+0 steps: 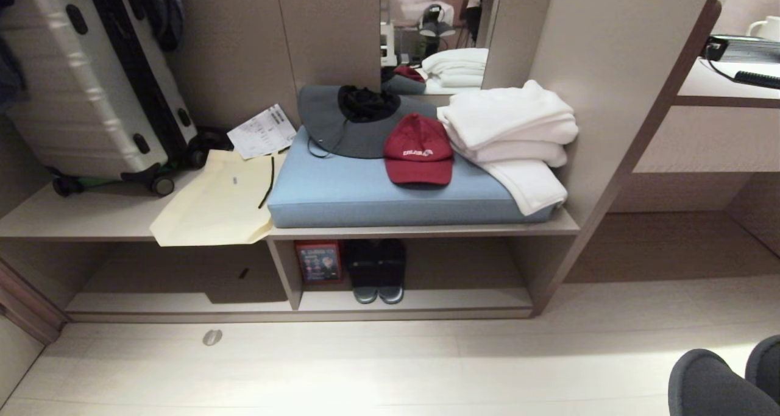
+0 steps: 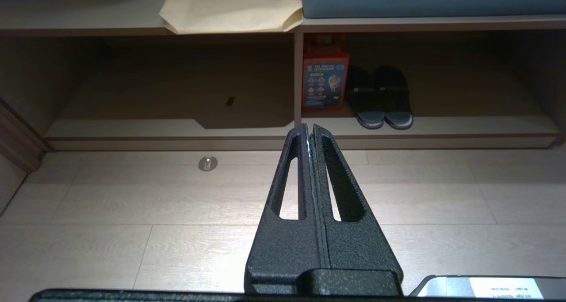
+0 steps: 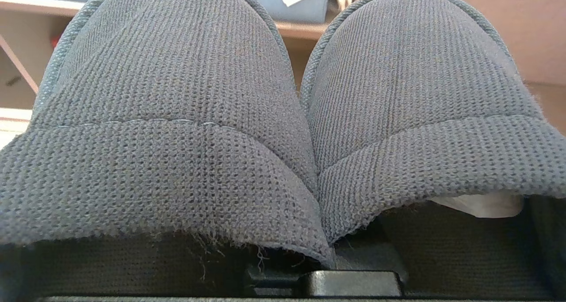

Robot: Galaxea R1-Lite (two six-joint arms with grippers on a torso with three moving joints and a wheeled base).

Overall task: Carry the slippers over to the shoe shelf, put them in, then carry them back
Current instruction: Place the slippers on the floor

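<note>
The slate-grey fabric slippers (image 3: pixel 177 94) fill the right wrist view side by side, their inner edges pinched together at the middle. Their toes show at the lower right of the head view (image 1: pixel 707 379), above the floor. My right gripper is shut on the slippers; only its dark body (image 3: pixel 353 284) shows beneath them and its fingers are hidden. The shoe shelf (image 1: pixel 426 300) lies ahead, a low beige cubby with an upright divider (image 1: pixel 283 270). My left gripper (image 2: pixel 309 127) is shut with nothing in it, pointing over the floor towards the shoe shelf (image 2: pixel 442 125).
A darker pair of slides (image 1: pixel 378 270) and a red box (image 1: pixel 318 260) stand in the cubby. On top lie a blue cushion (image 1: pixel 365 190), red cap (image 1: pixel 418 151), white towels (image 1: pixel 512 130), paper bag (image 1: pixel 213 203) and suitcase (image 1: pixel 91 81). A desk (image 1: pixel 719 87) stands right.
</note>
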